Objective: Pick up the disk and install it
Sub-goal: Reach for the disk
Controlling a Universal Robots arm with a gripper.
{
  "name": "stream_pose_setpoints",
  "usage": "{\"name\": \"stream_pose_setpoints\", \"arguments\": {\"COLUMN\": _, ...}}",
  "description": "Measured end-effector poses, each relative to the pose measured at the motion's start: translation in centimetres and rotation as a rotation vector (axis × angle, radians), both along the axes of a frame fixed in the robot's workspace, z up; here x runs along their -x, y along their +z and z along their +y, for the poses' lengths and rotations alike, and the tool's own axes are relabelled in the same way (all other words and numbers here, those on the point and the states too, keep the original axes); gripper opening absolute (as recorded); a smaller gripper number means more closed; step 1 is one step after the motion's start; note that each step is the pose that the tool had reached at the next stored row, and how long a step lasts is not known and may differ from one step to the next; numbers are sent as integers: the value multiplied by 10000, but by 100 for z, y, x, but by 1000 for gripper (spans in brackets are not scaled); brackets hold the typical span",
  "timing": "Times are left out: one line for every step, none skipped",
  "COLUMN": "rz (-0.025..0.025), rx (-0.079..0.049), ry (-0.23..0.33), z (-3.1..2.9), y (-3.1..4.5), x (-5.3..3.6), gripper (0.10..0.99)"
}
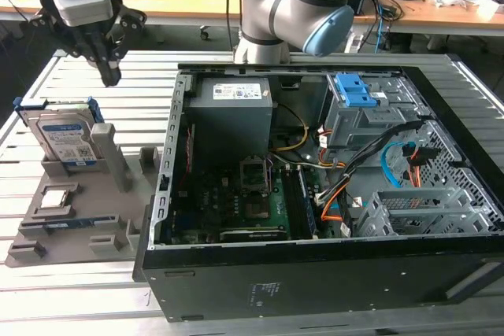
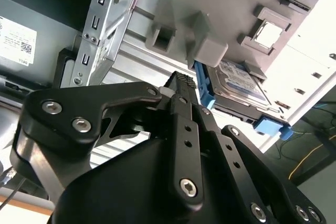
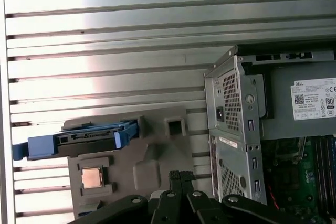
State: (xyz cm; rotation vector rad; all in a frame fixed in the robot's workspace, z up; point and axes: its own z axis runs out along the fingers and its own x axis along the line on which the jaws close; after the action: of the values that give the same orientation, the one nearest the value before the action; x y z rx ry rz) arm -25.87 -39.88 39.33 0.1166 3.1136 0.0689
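Observation:
The disk (image 1: 67, 138) stands on edge in a slot of the grey holder (image 1: 79, 230) at the exterior view's left. Its white-and-blue label faces the camera and blue rails run along its sides. My gripper (image 1: 110, 76) hangs above and a little behind the disk, clear of it, with its black fingers shut together and nothing between them. In the first wrist view the disk (image 3: 86, 140) shows edge-on, some way from the shut gripper (image 3: 181, 176). In the second wrist view the gripper (image 2: 182, 83) sits short of the disk (image 2: 239, 85).
An open computer case (image 1: 315, 281) lies to the holder's right, with a grey drive cage and blue latch (image 1: 358, 98) at its far side and a power supply (image 1: 232, 112). A small square chip (image 1: 57, 197) lies on the holder. The table is slatted metal (image 1: 94, 289).

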Motion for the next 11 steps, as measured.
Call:
{"name": "stream_pose_setpoints", "arguments": {"rz": 0, "rx": 0, "ry": -1, "z": 0, "y": 0, "x": 11, "gripper": 106}}
{"name": "stream_pose_setpoints", "arguments": {"rz": 1, "rx": 1, "ry": 0, "z": 0, "y": 0, "x": 22, "gripper": 106}}
{"name": "stream_pose_setpoints", "arguments": {"rz": 0, "rx": 0, "ry": 0, "z": 0, "y": 0, "x": 36, "gripper": 106}}
{"name": "stream_pose_setpoints", "arguments": {"rz": 0, "rx": 0, "ry": 0, "z": 0, "y": 0, "x": 61, "gripper": 106}}
{"name": "stream_pose_setpoints", "arguments": {"rz": 0, "rx": 0, "ry": 0, "z": 0, "y": 0, "x": 76, "gripper": 106}}
{"name": "stream_pose_setpoints", "arguments": {"rz": 0, "rx": 0, "ry": 0, "z": 0, "y": 0, "x": 91, "gripper": 106}}
{"name": "stream_pose_setpoints", "arguments": {"rz": 0, "rx": 0, "ry": 0, "z": 0, "y": 0, "x": 118, "gripper": 106}}
{"name": "stream_pose_setpoints", "arguments": {"rz": 0, "rx": 0, "ry": 0, "z": 0, "y": 0, "x": 130, "gripper": 106}}
{"name": "stream_pose_setpoints", "arguments": {"rz": 0, "rx": 1, "ry": -1, "z": 0, "y": 0, "x": 144, "gripper": 106}}
{"name": "stream_pose_setpoints", "arguments": {"rz": 1, "rx": 0, "ry": -1, "z": 0, "y": 0, "x": 159, "gripper": 106}}
{"name": "stream_pose_setpoints", "arguments": {"rz": 0, "rx": 1, "ry": 0, "z": 0, "y": 0, "x": 173, "gripper": 106}}
